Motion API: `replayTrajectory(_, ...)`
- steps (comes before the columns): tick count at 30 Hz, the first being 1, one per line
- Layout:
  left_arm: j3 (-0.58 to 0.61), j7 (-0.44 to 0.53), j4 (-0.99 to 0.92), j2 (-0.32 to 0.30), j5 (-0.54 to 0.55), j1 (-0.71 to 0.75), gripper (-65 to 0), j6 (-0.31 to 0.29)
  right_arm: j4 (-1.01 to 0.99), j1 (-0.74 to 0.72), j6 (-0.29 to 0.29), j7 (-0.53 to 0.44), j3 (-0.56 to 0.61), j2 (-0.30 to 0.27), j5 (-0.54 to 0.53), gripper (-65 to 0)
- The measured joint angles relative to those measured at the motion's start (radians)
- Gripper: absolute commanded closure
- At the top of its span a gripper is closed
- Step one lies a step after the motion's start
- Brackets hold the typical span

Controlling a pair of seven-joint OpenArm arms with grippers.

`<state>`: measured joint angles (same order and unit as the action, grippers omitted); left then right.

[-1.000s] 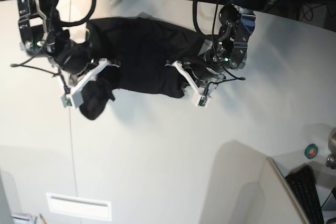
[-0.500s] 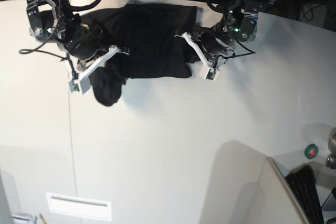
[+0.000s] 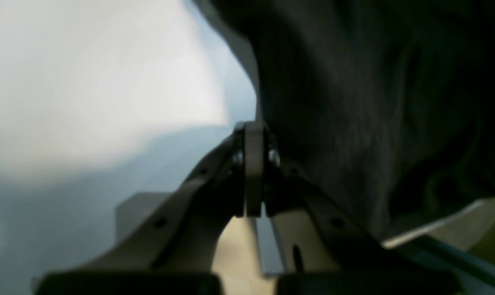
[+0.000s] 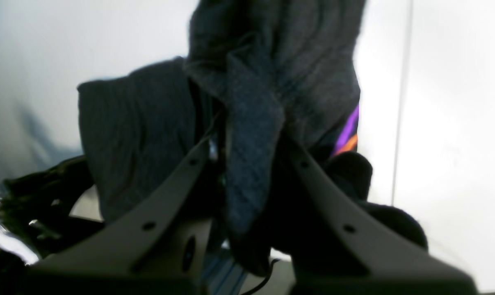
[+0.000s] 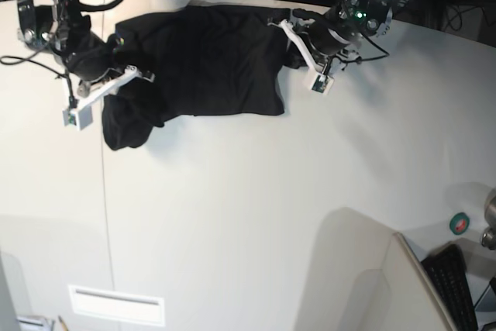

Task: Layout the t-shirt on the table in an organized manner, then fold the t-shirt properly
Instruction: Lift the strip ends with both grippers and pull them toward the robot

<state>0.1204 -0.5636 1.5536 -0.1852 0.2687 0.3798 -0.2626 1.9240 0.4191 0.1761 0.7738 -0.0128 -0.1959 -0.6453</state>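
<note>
Fingers (image 4: 181, 172) pinching soft, bunched black t-shirt (image 5: 209, 60) fabric.

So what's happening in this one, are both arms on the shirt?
Yes. The two arms hold a black t-shirt between them near the far edge of the off-white table. The right gripper has its jaws pinched on a bunched fold of fabric, with a sleeve-like lump hanging beside it. The left gripper is shut at the shirt's opposite edge. The body lies fairly flat but rumpled, print hidden apart from a purple and orange sliver; no folding is evident yet.
</note>
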Motion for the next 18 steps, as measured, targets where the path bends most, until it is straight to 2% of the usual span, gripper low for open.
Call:
replayTrajectory(3, 0.014, 0.002, -0.029, 0.005, -0.001, 0.000, 0.0, 0.000, 0.067, 0.031, 0.000, -0.006, -0.005, -0.003, 0.001, 0.0)
replayTrajectory(10, 0.080, 0.002, -0.033, 0.006, -0.006, -0.011, 0.0, 0.000, 0.066, 0.095, 0.000, 0.000, -0.001, 0.006, -0.002, 0.0)
replayTrajectory(13, 0.106, 0.000, -0.033, 0.008, -0.003, -0.008, 0.0, 0.000, 0.066, 0.085, 0.000, -0.049, -0.002, 0.000, -0.002, 0.0)
replayTrajectory(17, 0.092, -0.007, 0.008, 0.005, -0.006, -0.002, 0.0, 0.004, 0.027, 0.034, 0.000, -0.037, -0.029, 0.001, -0.005, 0.0)
replayTrajectory(18, 0.079, -0.008, 0.042, 0.002, 0.000, 0.005, 0.0, 0.034, 0.017, 0.023, 0.000, -0.042, -0.040, 0.000, -0.002, 0.0)
